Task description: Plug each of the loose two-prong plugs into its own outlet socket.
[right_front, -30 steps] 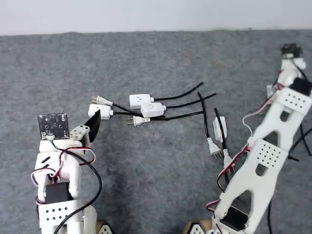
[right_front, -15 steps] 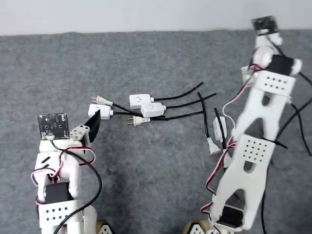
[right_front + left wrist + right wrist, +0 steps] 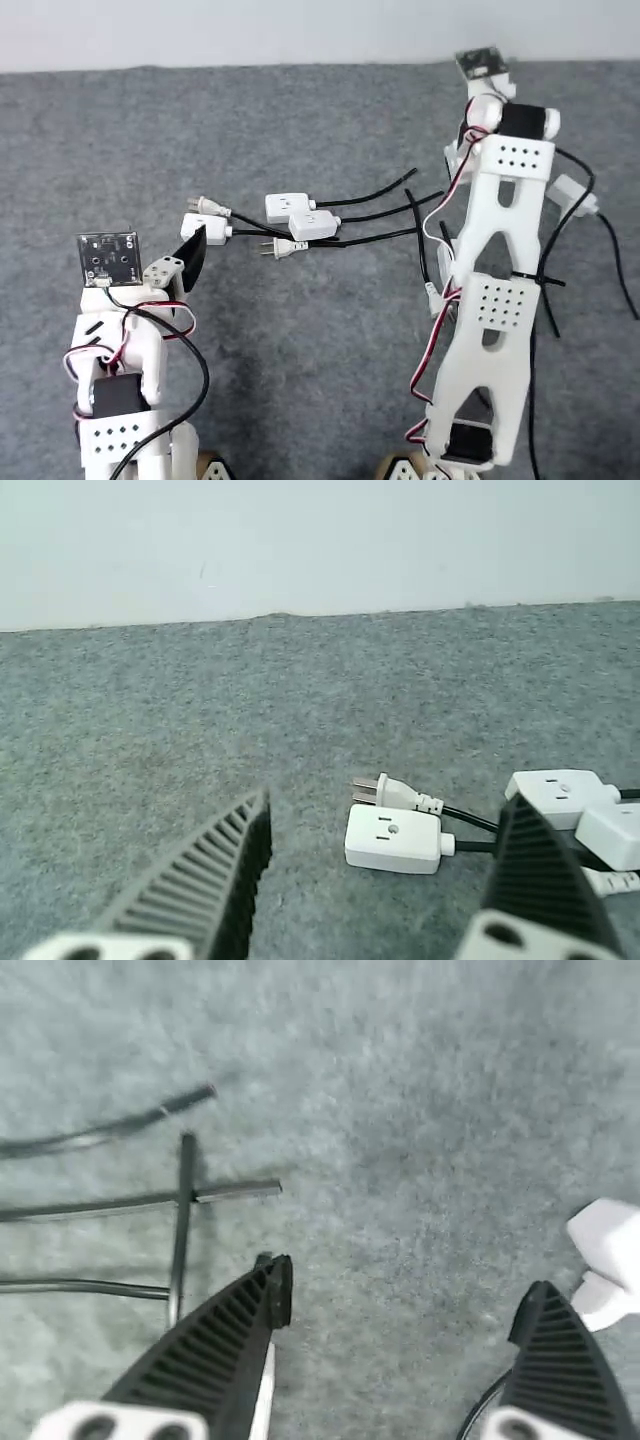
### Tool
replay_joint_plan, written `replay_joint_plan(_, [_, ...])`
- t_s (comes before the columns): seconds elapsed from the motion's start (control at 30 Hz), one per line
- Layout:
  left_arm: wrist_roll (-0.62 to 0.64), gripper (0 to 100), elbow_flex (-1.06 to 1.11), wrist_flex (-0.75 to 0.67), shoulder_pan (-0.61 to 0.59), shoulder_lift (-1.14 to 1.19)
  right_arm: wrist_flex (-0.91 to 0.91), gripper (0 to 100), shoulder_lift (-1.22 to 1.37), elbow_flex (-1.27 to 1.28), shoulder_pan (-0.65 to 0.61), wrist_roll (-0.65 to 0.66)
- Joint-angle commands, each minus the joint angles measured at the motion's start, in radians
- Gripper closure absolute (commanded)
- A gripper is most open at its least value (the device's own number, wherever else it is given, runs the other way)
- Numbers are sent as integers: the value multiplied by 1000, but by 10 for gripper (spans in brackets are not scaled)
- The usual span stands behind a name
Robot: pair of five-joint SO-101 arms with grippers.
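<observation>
A loose two-prong plug (image 3: 205, 206) and a white socket (image 3: 215, 231) lie just ahead of my left gripper (image 3: 185, 262), which is open and empty. The left wrist view has the same plug (image 3: 385, 792) and socket (image 3: 393, 840) between the spread fingers of the left gripper (image 3: 388, 802). Two more sockets (image 3: 285, 207) (image 3: 313, 225) and a second plug (image 3: 283, 248) lie mid-table. My right arm (image 3: 505, 200) stretches far over the table. The right gripper (image 3: 410, 1275) hangs open above bare carpet, with cut cord ends (image 3: 185, 1150) on one side and a white socket (image 3: 610, 1250) on the other.
Black cords (image 3: 380, 212) run from the middle sockets toward the right arm. Another plug (image 3: 433, 298) peeks out from under that arm. A white socket (image 3: 572, 192) with its cord lies at the far right. A pale wall borders the grey carpet (image 3: 300, 120) at the back.
My right arm has swung left from the table's right edge and now covers the socket and plugs there. A white socket at the far right has come into sight. The left arm has stayed still.
</observation>
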Motion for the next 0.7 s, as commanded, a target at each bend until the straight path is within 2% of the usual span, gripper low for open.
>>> replay_joint_plan(0.0, [-9,651,-8,-28,11,0,45,660,-163,-5,-36,-18])
replay_joint_plan(0.23, [-11,651,7,-55,11,-2,45,660,-481,201,-65,-18])
replay_joint_plan(0.5, [-11,651,10,-55,11,-5,24,660,-888,767,-104,-21])
replay_joint_plan(0.67, [-11,651,12,-55,11,-5,-113,660,-1004,1181,-104,-21])
